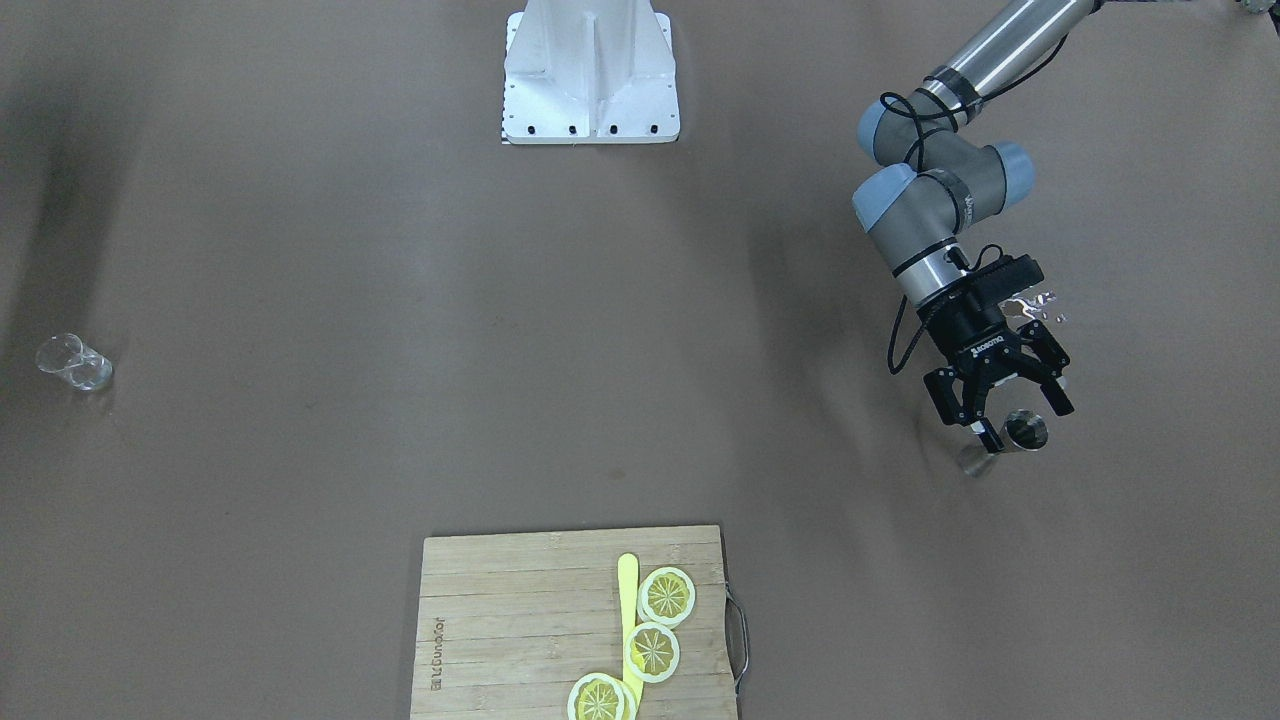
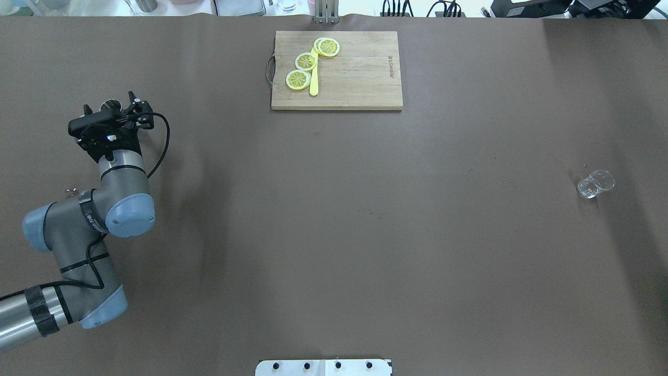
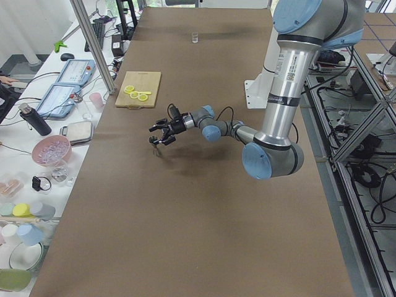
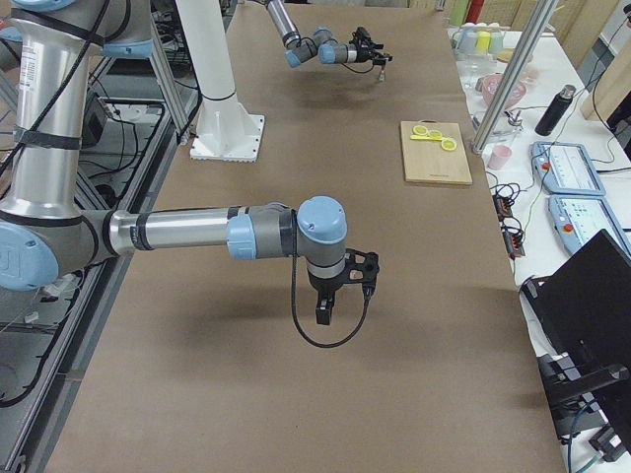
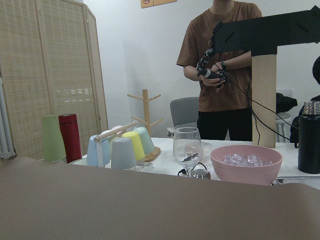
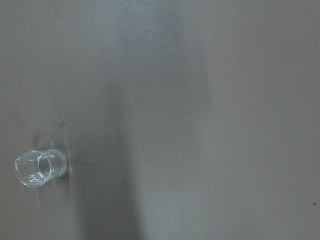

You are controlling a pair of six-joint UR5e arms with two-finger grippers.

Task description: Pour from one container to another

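Observation:
The steel jigger [image 1: 1022,432] stands upright on the brown table at my far left, its shiny rim showing from above [image 2: 108,104]. My left gripper [image 1: 1026,422] is low over it and open, one finger on each side of the jigger, with gaps between fingers and metal. The small clear glass [image 2: 595,184] stands alone at the far right of the table, and it also shows low and to the left in the right wrist view [image 6: 40,167]. My right gripper [image 4: 327,313] hangs pointing down above the table; it is open.
A wooden cutting board [image 2: 355,78] with lemon slices [image 2: 306,61] and a yellow knife lies at the far middle edge. The white robot base [image 1: 590,75] is on the near side. Beyond the table's far edge stand a person, cups, a pink bowl [image 5: 246,162] and a wine glass.

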